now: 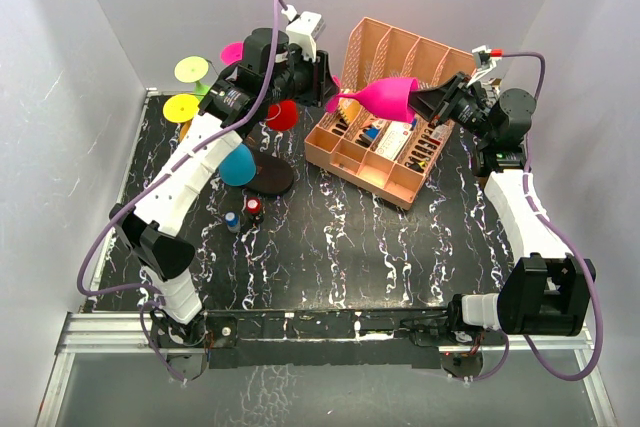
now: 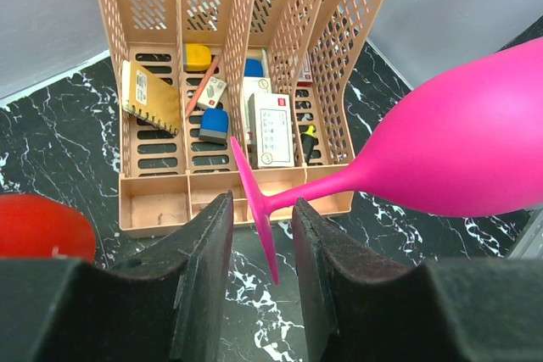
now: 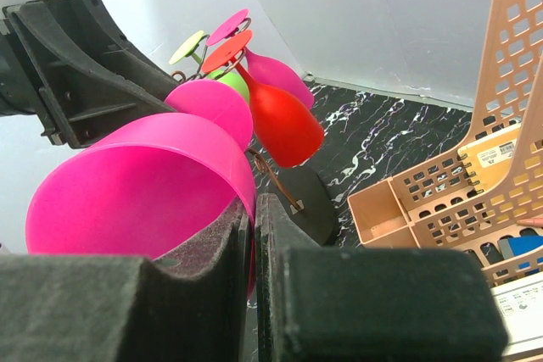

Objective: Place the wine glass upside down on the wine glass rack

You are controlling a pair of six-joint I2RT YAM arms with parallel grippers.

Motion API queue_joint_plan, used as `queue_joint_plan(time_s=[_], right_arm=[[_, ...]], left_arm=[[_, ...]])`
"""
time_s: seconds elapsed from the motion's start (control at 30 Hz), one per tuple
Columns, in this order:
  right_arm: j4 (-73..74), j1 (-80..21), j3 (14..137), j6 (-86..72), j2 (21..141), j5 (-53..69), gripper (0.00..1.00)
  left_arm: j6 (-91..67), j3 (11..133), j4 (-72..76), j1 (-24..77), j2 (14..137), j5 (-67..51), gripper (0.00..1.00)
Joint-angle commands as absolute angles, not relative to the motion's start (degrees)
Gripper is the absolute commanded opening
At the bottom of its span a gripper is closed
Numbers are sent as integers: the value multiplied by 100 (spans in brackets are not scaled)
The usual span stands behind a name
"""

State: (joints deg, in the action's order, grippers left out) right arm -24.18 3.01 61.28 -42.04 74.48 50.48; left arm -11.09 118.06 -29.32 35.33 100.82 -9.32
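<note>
The pink wine glass (image 1: 385, 97) lies on its side in the air over the organiser, foot pointing left. My right gripper (image 1: 432, 104) is shut on its bowl rim (image 3: 127, 192), one finger inside and one outside (image 3: 254, 205). My left gripper (image 1: 325, 85) is open, its fingers either side of the glass's foot (image 2: 254, 197) without touching it. The wine glass rack (image 1: 270, 175) has a black oval base and stands at the back left. Red (image 1: 282, 115), blue (image 1: 238, 165) and yellow (image 1: 182, 107) glasses hang on it. Its stem (image 3: 276, 180) shows in the right wrist view.
A peach slotted file organiser (image 1: 345, 152) with stationery inside stands mid-back, right under the glass. Two small bottles (image 1: 243, 213) stand in front of the rack base. White walls close in the back and both sides.
</note>
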Motion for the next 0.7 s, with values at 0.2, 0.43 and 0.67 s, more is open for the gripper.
queue_joint_plan(time_s=[0.2,0.43,0.67], right_arm=[[-2629,290,6220,-4084,7338,4913,8],[-2616,290,6203,-4042,7334,4891,8],[-2425,294,6245,-3635,7303,5002,36]], left_arm=[[-1116,11760,-2997,3550,9813,-887,27],[-1138,11769,-2988,3551,9822,-1046,11],[-939,11829,-3027,3547,9692,-916,0]])
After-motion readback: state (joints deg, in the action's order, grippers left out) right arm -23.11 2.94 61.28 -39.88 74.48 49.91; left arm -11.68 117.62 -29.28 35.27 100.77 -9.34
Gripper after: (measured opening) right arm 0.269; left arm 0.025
